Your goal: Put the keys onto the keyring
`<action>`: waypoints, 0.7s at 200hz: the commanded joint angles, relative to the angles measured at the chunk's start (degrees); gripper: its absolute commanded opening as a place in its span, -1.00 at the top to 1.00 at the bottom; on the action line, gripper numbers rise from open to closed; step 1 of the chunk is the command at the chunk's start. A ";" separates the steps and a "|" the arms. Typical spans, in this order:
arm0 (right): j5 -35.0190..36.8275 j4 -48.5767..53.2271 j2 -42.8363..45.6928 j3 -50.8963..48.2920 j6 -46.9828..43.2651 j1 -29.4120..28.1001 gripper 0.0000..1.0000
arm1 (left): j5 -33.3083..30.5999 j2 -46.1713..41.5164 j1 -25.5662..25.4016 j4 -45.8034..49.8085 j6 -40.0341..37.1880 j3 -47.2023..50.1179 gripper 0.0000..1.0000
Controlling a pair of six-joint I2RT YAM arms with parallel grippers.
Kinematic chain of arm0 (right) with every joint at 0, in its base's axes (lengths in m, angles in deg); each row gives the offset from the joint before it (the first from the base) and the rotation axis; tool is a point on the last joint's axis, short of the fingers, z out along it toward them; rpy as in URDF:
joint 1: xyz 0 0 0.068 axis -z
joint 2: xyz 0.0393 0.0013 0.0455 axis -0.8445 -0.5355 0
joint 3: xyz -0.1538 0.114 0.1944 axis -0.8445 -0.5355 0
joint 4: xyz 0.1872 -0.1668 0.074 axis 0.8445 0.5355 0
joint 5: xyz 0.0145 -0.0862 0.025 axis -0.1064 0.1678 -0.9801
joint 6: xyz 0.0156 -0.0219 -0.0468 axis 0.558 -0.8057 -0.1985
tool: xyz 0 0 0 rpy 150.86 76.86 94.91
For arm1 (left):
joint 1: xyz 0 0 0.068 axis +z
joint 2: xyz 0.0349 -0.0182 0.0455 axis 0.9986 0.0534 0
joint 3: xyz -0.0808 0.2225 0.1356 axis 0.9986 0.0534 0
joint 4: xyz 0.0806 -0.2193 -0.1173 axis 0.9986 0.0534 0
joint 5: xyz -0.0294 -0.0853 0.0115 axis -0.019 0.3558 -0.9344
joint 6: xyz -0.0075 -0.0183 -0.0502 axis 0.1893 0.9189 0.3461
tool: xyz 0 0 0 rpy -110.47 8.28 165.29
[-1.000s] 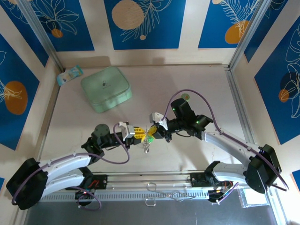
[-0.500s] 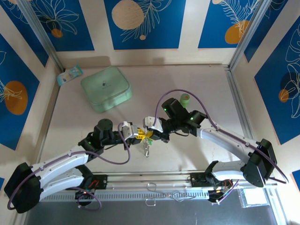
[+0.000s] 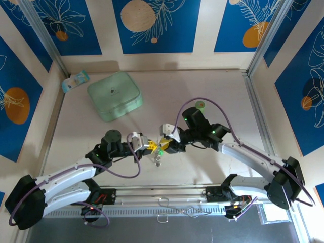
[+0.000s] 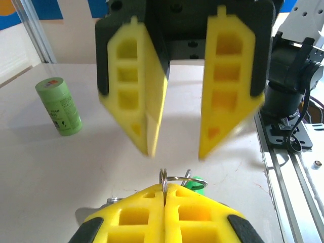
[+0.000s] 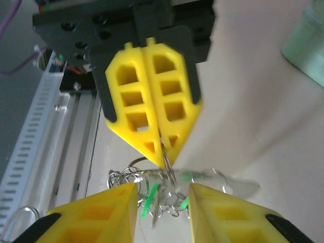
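My left gripper is shut on the keyring; a thin silver ring stands edge-up between its yellow fingertips. The rest of the keyring, a tangle of rings and chain, hangs below that grip above the table. The keys show as small green pieces among the hanging links, and one green head peeks just behind the left fingertips. My right gripper faces the left one tip to tip. It stands open, its fingers clear of the dangling chain with nothing between them.
A mint-green square box sits at the back left, with a small packet beyond it. A green cylinder stands upright behind the right arm. The metal rail runs along the near edge.
The right gripper has opened and let go of the keyring, drawing back slightly to the right. The left gripper has closed tighter on the ring and still holds it up.
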 commanded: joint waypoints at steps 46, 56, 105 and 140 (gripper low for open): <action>-1.65 -8.50 5.82 -9.13 9.74 0.89 0.21 | -2.14 0.15 0.00 -20.31 8.70 6.25 1.00; -0.31 -10.07 5.48 -9.81 10.23 0.89 0.21 | -1.75 0.26 0.02 -20.27 8.81 6.26 1.00; 3.84 -10.46 2.94 -8.77 8.30 -0.30 0.20 | -0.66 0.37 -0.01 -19.83 8.72 6.25 1.00; 1.08 -10.66 2.06 -8.51 7.57 -1.35 0.21 | -0.35 0.89 -0.02 -20.70 8.80 6.12 1.00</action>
